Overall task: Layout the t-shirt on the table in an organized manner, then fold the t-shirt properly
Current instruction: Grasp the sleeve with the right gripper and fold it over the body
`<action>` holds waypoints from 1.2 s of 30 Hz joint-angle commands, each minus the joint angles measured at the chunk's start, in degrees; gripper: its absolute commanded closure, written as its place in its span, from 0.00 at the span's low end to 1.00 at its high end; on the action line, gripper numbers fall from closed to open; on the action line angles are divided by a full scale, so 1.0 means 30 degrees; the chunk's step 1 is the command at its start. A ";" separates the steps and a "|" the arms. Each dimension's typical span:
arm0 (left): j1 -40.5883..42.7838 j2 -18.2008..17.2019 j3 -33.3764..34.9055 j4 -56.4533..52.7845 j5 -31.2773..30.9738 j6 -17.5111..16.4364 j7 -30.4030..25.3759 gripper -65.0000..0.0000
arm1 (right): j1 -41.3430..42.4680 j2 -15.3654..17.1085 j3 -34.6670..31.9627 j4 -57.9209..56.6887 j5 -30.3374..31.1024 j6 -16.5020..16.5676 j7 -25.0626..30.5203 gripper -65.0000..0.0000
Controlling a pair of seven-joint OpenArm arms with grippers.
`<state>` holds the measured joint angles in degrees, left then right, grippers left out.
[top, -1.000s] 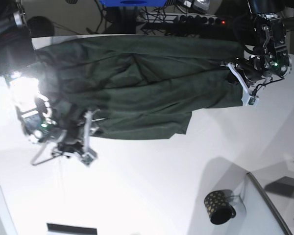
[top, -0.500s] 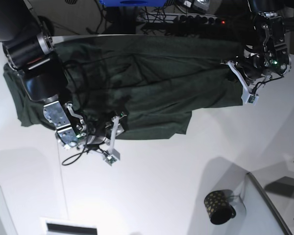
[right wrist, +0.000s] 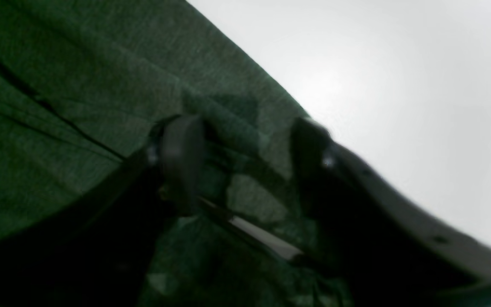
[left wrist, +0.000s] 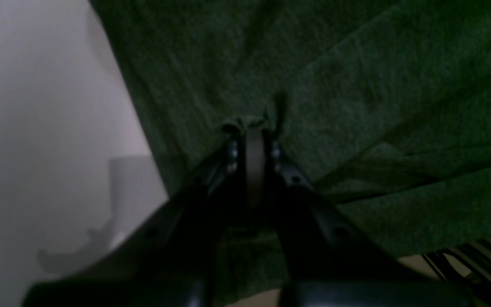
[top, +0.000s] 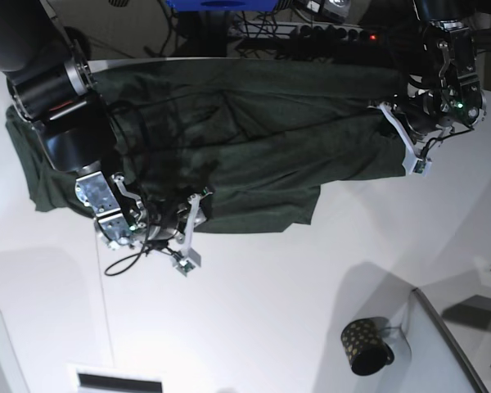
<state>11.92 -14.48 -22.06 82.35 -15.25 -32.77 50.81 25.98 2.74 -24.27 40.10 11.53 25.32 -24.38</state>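
The table [top: 327,270] carries the t-shirt [top: 254,147], spread wide along its far edge, barely shifted from half a second back, though a second ago the right arm hid the near-left hem. The right arm has swung in over that hem, elbow high, wrist bent low. Its wrist view shows the right gripper [right wrist: 245,149] parted, straddling a fold at the hem. The left gripper [left wrist: 252,132], at the far-right end, is clenched tight on a pinch of cloth. A mug [top: 366,346] sits near-right.
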 commanded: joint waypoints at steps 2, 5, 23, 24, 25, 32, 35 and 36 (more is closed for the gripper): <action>-0.0121 -0.0287 -0.0132 0.0346 -0.0149 0.0038 -0.0188 1.00 | 0.0557 0.0038 0.0076 0.0246 0.0098 -0.0016 0.0288 0.78; -0.0121 -0.0287 -0.0191 0.0317 -0.0149 0.0038 -0.0188 1.00 | 0.0557 0.0038 0.0105 0.0305 0.0098 -0.0045 0.0288 1.00; -0.0092 -0.0375 -0.0250 0.0317 -0.0149 0.0038 -0.0188 1.00 | -0.0293 0.1445 0.0281 0.7133 0.0128 -0.0074 -0.1792 1.00; -0.0092 -0.0375 -0.0250 0.0317 -0.0149 0.0038 -0.0188 1.00 | -0.0293 0.1533 0.0281 0.7660 0.0128 -0.0074 -0.2203 1.00; -0.0092 -0.0375 -0.0250 0.0317 -0.0149 0.0038 -0.0188 1.00 | -0.0322 0.1708 0.0369 0.8158 0.0128 -0.0074 -0.2554 1.00; -0.0121 -0.0375 -0.0162 0.0346 -0.0149 0.0038 -0.0188 1.00 | -0.2022 0.2177 0.3856 1.2906 0.0128 -0.0074 -0.4811 1.00; -0.0121 -0.0375 -0.0162 0.0346 -0.0149 0.0038 -0.0188 1.00 | -0.2842 0.2675 0.4442 1.5484 0.0128 -0.0045 -0.5924 1.00; -0.0121 -0.0375 -0.0162 0.0346 -0.0149 0.0038 -0.0188 1.00 | -0.3252 0.2705 0.4472 1.6305 0.0128 -0.0045 -0.6159 1.00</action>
<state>11.94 -14.79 -22.31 82.37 -15.25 -32.77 50.81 14.98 10.87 -10.98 88.18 11.22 25.19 -43.83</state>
